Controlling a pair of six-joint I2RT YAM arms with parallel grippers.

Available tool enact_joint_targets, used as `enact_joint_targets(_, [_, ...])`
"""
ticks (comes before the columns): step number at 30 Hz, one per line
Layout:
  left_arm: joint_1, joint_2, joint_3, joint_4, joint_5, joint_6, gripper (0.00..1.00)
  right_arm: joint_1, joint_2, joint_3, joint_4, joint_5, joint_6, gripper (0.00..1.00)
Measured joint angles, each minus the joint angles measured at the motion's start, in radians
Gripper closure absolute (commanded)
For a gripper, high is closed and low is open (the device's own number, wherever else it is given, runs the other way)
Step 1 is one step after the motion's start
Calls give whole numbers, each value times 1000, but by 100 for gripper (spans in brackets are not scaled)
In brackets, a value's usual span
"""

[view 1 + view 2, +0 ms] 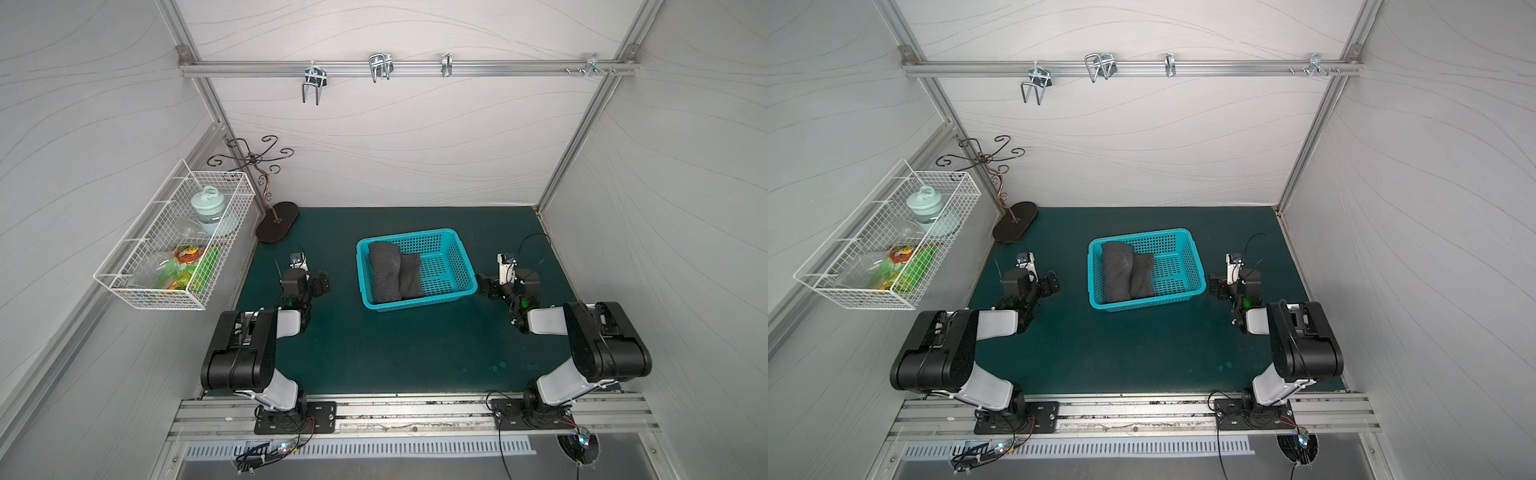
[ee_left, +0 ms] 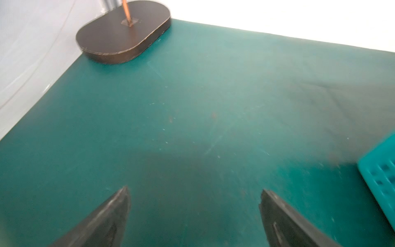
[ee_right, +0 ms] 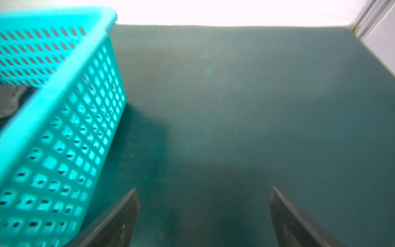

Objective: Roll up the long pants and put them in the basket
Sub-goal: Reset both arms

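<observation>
The long pants (image 1: pixel 392 272) (image 1: pixel 1127 272) lie as a dark charcoal-grey bundle in the left half of a turquoise plastic basket (image 1: pixel 405 233) (image 1: pixel 1142 233) at the middle of the green mat. A corner of the grey cloth (image 3: pixel 8 102) shows over the basket's wall (image 3: pixel 64 128) in the right wrist view. My left gripper (image 1: pixel 322 284) (image 2: pixel 194 189) hovers open over bare mat to the left of the basket, whose corner (image 2: pixel 380 171) is just in sight. To the basket's right my right gripper (image 1: pixel 484 284) (image 3: pixel 204 189) is open and empty as well.
A dark oval stand base (image 1: pixel 277 222) (image 2: pixel 124 32) with a curled metal tree sits at the back left corner. A white wire basket (image 1: pixel 174 249) with a jar and packets hangs on the left wall. Metal hooks (image 1: pixel 380 66) hang from the rear rail.
</observation>
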Motion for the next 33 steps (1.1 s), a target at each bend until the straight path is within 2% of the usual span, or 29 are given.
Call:
enact_joint_targets(2, [-8,7,-37,33,13,15,1,-1,0,-9,29,16,4,1])
enact_joint_targets(11, [-10,11,3,65,25,25,1,-13,3,16,23,79,27,1])
enact_joint_targets(33, [-10,11,6,65,17,24,1,-7,14,18,17,100,27,1])
